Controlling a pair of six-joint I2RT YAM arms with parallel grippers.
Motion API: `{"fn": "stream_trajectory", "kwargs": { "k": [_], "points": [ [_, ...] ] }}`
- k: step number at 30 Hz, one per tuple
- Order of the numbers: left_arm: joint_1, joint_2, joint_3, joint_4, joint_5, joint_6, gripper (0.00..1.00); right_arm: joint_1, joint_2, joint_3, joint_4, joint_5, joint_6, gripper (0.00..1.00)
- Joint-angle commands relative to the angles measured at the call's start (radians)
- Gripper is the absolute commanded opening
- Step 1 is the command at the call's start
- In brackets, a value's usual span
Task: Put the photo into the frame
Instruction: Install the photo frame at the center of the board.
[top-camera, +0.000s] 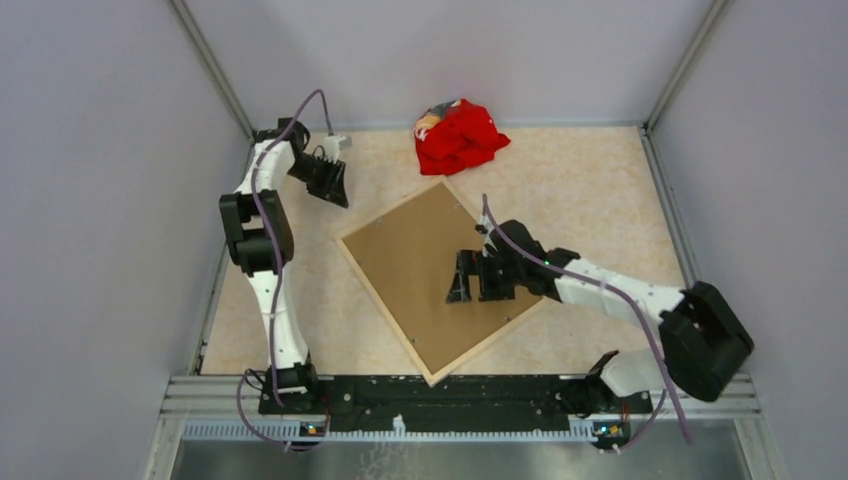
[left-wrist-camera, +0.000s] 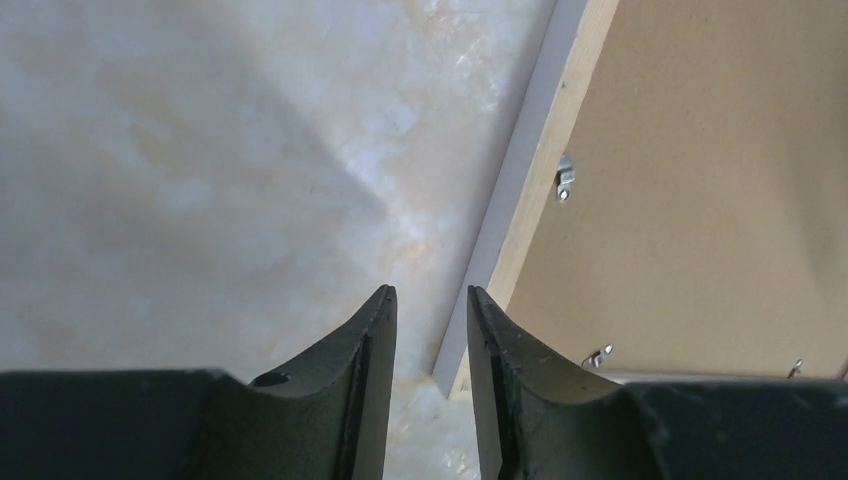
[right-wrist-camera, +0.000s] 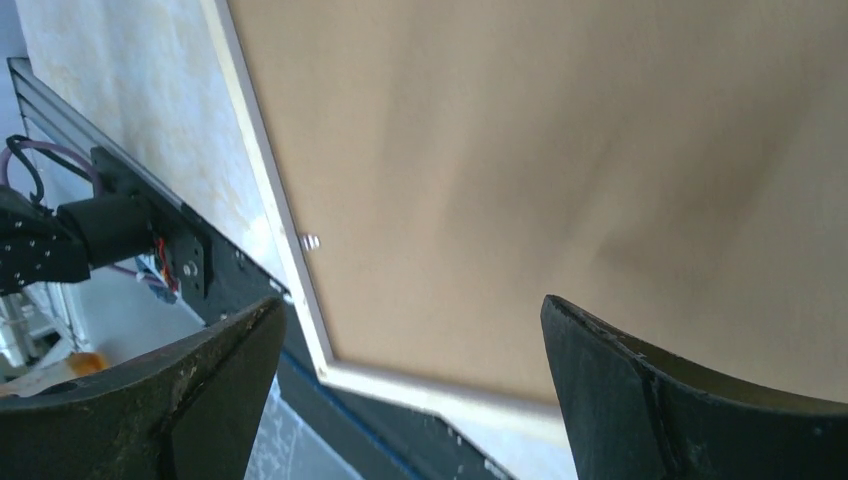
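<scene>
frame (left-wrist-camera: 540, 150) edges pale bare wood, smooth, backing board (top-camera: 430, 260) matt brown fibreboard, small shiny metal clips (left-wrist-camera: 565, 180), table (top-camera: 590, 190) smooth marbled beige with slight sheen, crumpled red cloth (top-camera: 458, 135), left gripper fingers (left-wrist-camera: 365, 350) matt black plastic, faintly scuffed

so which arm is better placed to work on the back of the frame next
Right, probably. The right end effector hangs over the backing board, jaws wide open. The left end effector sits off the frame's left corner, above the table, jaws narrowly apart.
</scene>
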Motion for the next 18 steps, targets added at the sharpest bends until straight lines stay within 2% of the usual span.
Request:
{"fn": "stream_trajectory", "kwargs": {
  "k": [1,6,14,18],
  "points": [
    [-0.039,0.067,0.067,0.005,0.084,-0.045,0.37,-0.001,-0.214,-0.129,-0.046,0.028,0.149,0.98],
    [-0.047,0.102,0.065,0.033,0.067,-0.062,0.29,-0.005,-0.364,-0.243,-0.086,-0.004,0.235,0.98],
    [-0.046,0.106,-0.002,0.065,0.071,-0.062,0.18,-0.005,-0.480,-0.325,-0.214,-0.009,0.254,0.98],
    [-0.046,0.104,-0.033,0.058,0.078,-0.040,0.11,-0.005,-0.500,-0.380,-0.211,-0.017,0.271,0.98]
  ]
}}
